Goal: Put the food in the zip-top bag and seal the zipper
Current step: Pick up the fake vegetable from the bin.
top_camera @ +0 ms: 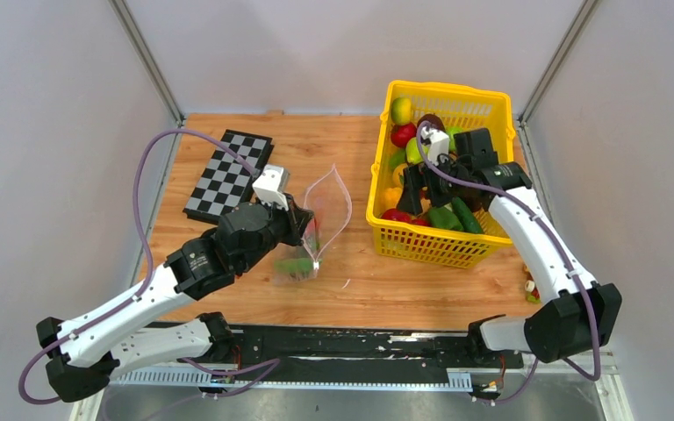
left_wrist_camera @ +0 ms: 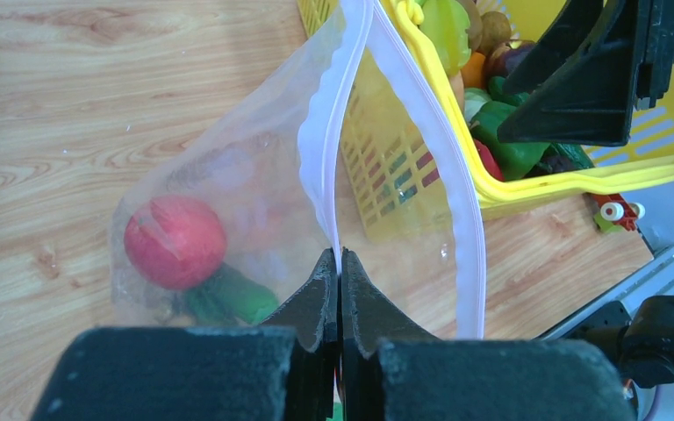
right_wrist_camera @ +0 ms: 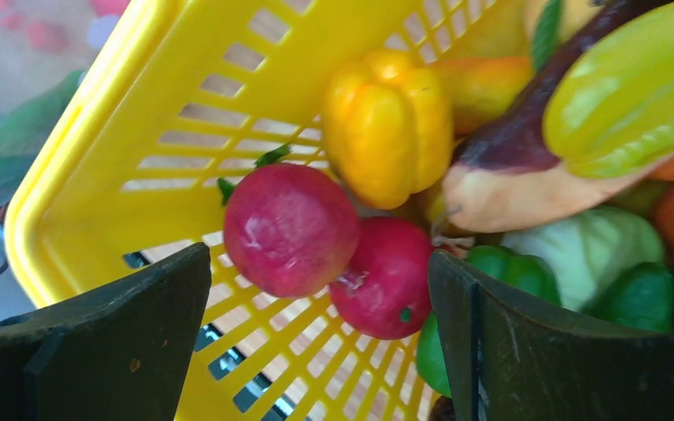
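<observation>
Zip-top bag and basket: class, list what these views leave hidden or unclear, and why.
1. Top view: the left arm covers much of the zip-top bag.
2. Left wrist view: the left claw hides the bag's bottom; anything beyond the red fruit and green piece is unknown.
3. Top view: the right arm covers the basket's middle.
4. Right wrist view: frame edges crop the basket.
5. Top view: bits beside the right arm are too small.

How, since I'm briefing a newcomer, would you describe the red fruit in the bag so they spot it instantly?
On the wooden table, left of the yellow basket, is a clear zip-top bag. Inside it lies the round red fruit beside a green piece; the other red fruits sit in the basket.
</observation>
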### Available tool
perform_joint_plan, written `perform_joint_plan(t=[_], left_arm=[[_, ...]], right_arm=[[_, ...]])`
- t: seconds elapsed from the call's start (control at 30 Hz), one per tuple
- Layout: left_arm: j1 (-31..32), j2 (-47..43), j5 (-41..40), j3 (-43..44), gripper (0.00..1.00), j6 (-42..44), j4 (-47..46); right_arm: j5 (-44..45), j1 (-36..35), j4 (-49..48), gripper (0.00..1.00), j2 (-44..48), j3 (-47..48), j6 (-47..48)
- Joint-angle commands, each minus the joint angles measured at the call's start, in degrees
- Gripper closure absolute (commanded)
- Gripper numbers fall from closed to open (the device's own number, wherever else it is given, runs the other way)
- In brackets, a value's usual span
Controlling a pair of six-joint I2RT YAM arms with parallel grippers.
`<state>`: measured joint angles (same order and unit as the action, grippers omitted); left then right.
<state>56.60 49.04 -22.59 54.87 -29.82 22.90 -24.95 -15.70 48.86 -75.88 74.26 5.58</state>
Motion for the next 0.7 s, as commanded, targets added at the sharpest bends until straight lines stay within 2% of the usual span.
perform_joint_plan(t=[0.0, 0.17, 0.5, 0.67], left_arm=[[0.11, 0.37, 0.03, 1.63, 1.00, 0.26, -1.49], [0.09, -0.35, 0.18, 1.26, 1.00, -0.21, -1.27], [0.04, 0.19, 0.14, 1.36, 1.00, 0.05, -1.84], [0.09, 0.80, 0.93, 1.36, 1.00, 0.03, -2.07]], right_arm=[[-9.09, 0.15, 3.39, 0.08, -3.16, 3.08, 2.40], [-12.36, 0.06, 5.14, 0.15, -7.13, 3.98, 3.91], [-11.75, -0.57, 5.09, 0.15, -10.78, 3.41, 3.91], [-7.34, -1.73, 6.27, 0.16, -13.65, 3.84, 4.31]])
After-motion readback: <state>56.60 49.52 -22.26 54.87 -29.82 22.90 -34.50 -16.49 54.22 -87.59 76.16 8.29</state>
